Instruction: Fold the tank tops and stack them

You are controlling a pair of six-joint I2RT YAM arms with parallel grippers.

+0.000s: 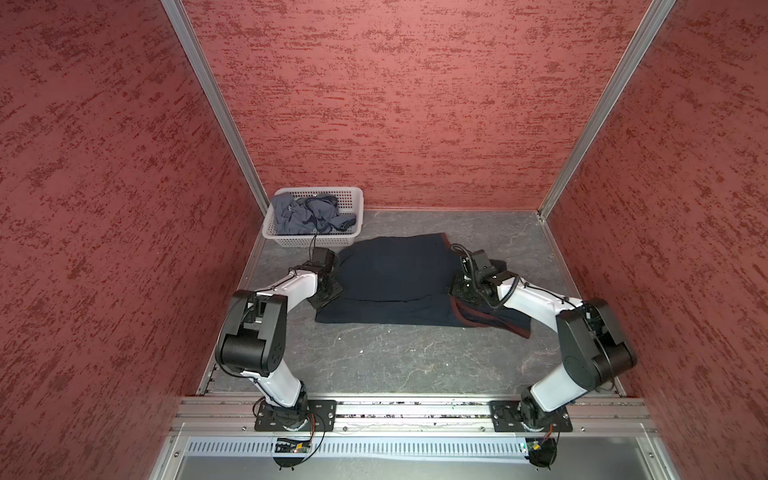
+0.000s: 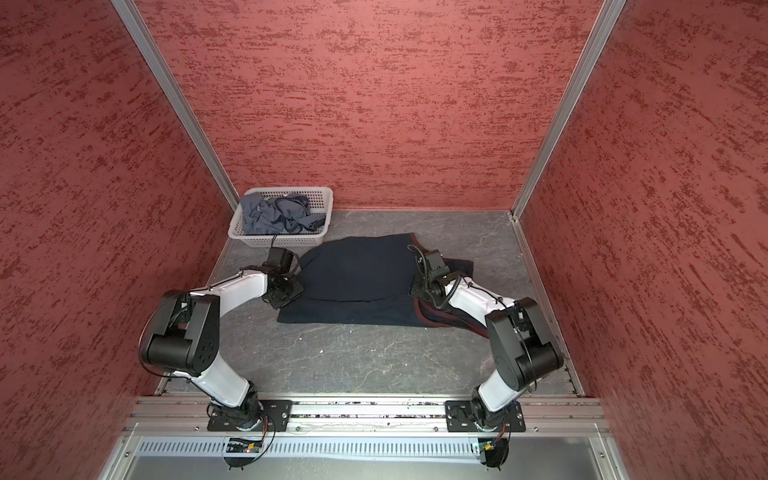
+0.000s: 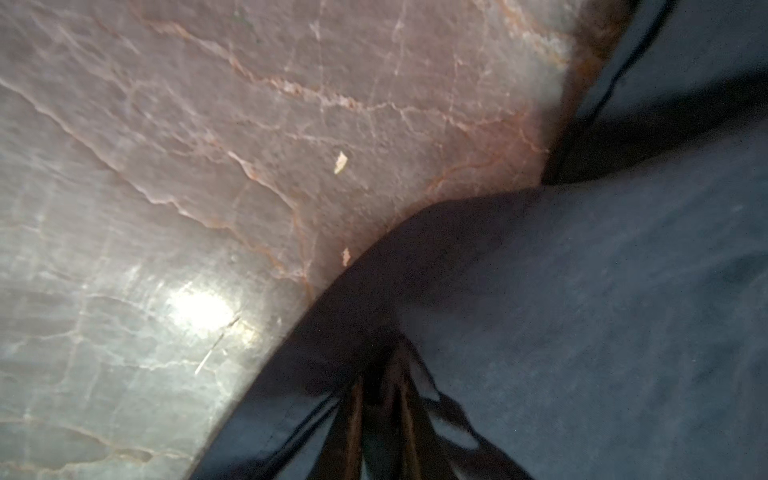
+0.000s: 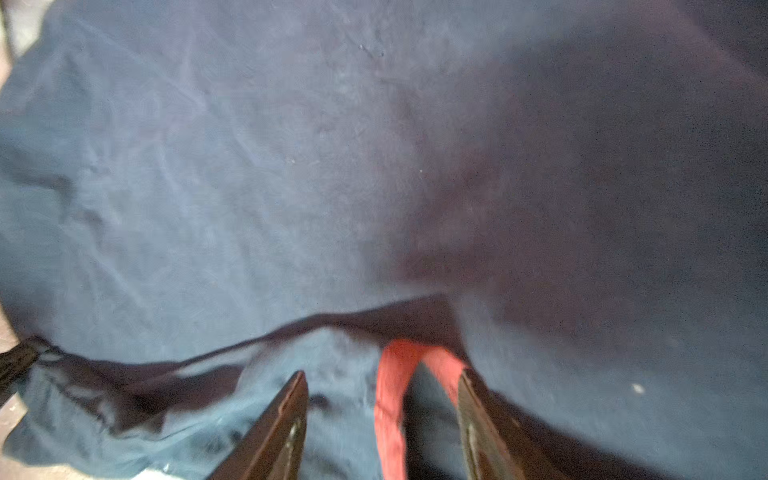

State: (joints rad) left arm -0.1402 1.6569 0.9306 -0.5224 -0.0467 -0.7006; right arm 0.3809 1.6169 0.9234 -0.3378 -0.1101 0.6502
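Navy tank top [image 1: 395, 274] pos.: laid flat on the counter [image 1: 395, 357], centre, betw. the two arms; an upper layer is seen over a lower one, whose near strip shows.
Long axis: run across the counter, left-right in both top views.
Pointing: maroon trim [image 1: 456, 313] end (straps/armholes, prob.) is turned toward the right arm; the plain straight edge is turned toward the left arm.
Left claw [image 3: 380, 374]: pressed nearly together, cloth at the plain edge bunched and pinched betw. the fingers.
Right claw [image 4: 382, 374]: spread, set down over the trimmed end, a trim strip caught betw. the fingers, not yet nipped.
Handling: judged soft, light, limp; no stiffness, so sag is expected betw. the grips; layers may slide apart.
Where to hold: edges at both ends, all layers taken in one pinch, both ends lifted level.
Grey-blue tank top [image 1: 309, 214]: crumpled in the white basket [image 1: 316, 242], back-left corner; not folded yet.
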